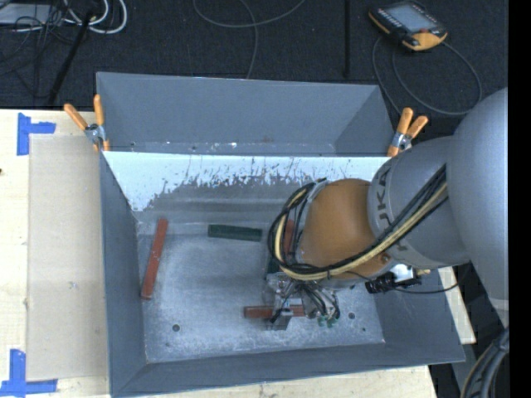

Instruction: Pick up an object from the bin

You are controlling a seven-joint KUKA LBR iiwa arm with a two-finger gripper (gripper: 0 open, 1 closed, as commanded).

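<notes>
Camera view, looking down into the grey metal bin (124,322): farthest left of the pincer, and well apart from it, a long reddish-brown flat stick (153,258) lies on the bin floor close by the left wall, running front to back with a slight lean. Nearer the pincer, up and to its left, a short dark green flat bar (235,233) lies crosswise, apart from the stick and from the pincer alike. Just left of the pincer lies a small reddish-brown block (259,312), flat on the floor toward the bin's front, touching the pincer or very nearly so (the contact is hidden among dark metal parts). The pincer (286,312) is low over the floor at the block's right end; whether it is apart, together or clamped on the block cannot be told. Above and right of the pincer sits the arm's rounded orange cover (336,222) with black cables (286,222) looped round it, and beyond that the big grey arm (465,197).
</notes>
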